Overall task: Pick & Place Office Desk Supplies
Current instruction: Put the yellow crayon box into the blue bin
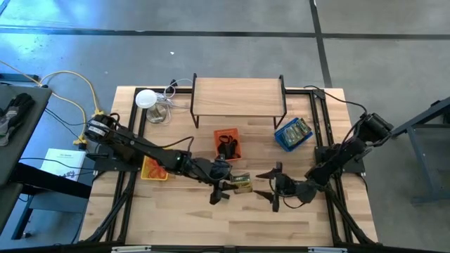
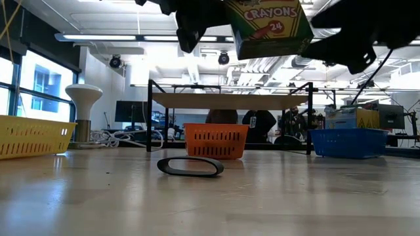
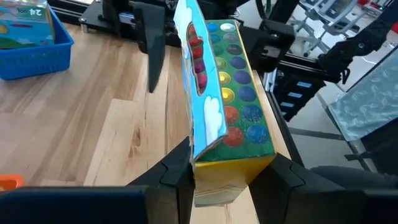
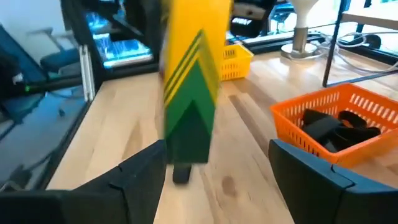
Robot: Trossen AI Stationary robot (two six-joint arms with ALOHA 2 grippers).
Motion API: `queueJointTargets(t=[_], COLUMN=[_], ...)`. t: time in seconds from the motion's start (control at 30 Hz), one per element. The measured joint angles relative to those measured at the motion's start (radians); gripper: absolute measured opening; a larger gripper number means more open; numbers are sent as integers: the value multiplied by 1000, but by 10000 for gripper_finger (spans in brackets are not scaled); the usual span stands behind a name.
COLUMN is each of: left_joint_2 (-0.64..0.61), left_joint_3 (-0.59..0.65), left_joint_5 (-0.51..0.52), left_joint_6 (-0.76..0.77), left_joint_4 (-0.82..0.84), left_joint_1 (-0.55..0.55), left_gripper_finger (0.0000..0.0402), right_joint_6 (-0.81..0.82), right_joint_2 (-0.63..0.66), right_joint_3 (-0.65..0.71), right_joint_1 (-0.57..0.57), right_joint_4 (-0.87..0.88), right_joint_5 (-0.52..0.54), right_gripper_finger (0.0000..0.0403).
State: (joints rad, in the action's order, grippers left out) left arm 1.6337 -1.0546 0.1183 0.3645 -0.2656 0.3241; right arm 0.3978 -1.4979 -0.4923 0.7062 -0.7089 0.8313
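The pale wooden slatted table [image 1: 176,211] carries a low wooden shelf on black legs [image 1: 238,95] at the back, with a yellow plastic mesh tray [image 1: 155,169], an orange plastic mesh tray [image 1: 226,143] and a blue plastic mesh tray [image 1: 292,133] spread in front of it. Above the table's middle front, the left gripper [image 3: 227,177] is clamped on the yellow end of a green-and-yellow cardboard crayon box [image 2: 269,26], lifted clear of the wood, its jaws closed to the box's width. The right gripper [image 4: 211,168] sits just beside the box's far end with its fingers spread wide and nothing held; the box hangs between them in the right wrist view. A flat black oval loop [image 2: 190,167] lies on the table below. The box looks light and stiff but thin-walled, likely to crush under a hard squeeze and smooth enough to slip; gripping across its narrow faces near an end seems safest.
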Motion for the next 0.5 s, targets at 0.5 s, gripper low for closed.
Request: queueJointTargets(t=[0.5], left_joint_2=[0], left_joint_3=[0], left_joint_5=[15], left_joint_6=[0], left_joint_4=[5], left_joint_1=[-1], left_gripper_finger=[113], right_joint_6=[7], right_joint_2=[0], right_joint_3=[1], right_joint_1=[-203], right_joint_4=[-176], right_joint_5=[-324], right_gripper_finger=[270])
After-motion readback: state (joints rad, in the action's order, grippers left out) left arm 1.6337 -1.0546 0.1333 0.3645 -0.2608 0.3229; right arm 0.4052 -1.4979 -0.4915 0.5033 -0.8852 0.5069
